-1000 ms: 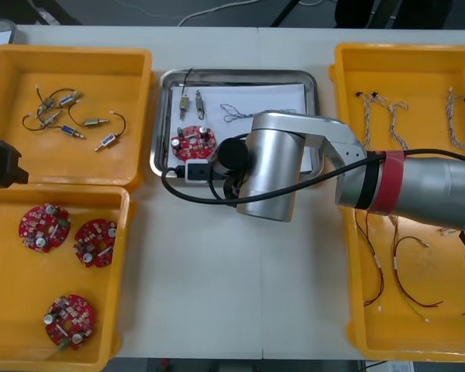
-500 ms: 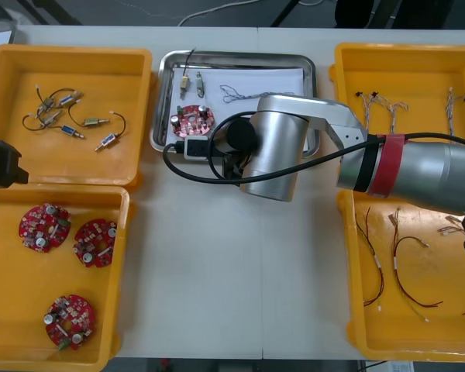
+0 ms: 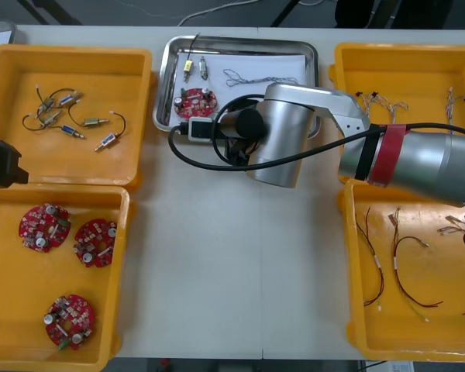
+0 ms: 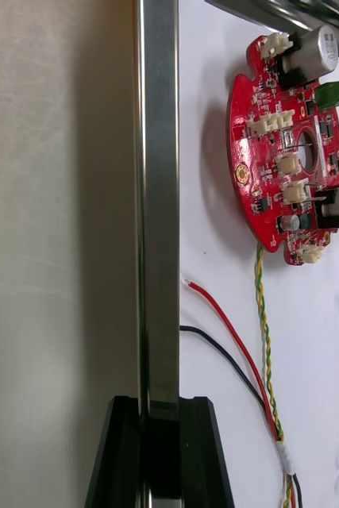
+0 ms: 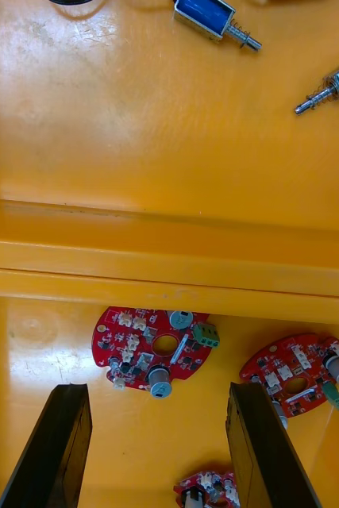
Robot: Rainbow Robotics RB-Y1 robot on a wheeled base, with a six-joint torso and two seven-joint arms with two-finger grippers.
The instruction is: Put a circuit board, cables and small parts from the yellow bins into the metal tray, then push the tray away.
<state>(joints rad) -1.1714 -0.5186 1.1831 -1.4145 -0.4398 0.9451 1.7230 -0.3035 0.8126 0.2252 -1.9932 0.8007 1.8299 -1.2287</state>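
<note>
Shifted farther off since a second ago: shiny rectangular metal tray (image 3: pixel 240 40), near rim clamped in the right pincer (image 4: pixel 159 409), round red circuit board (image 4: pixel 290 147) just beyond it; best pushed straight and level; left pincer (image 5: pixel 157 389) idle, spread over a yellow plastic bin (image 5: pixel 26 444).

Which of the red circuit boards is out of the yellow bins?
The circuit board in the metal tray, by the rim the right hand clamps; the other three lie in the yellow bin below the left hand.
</note>
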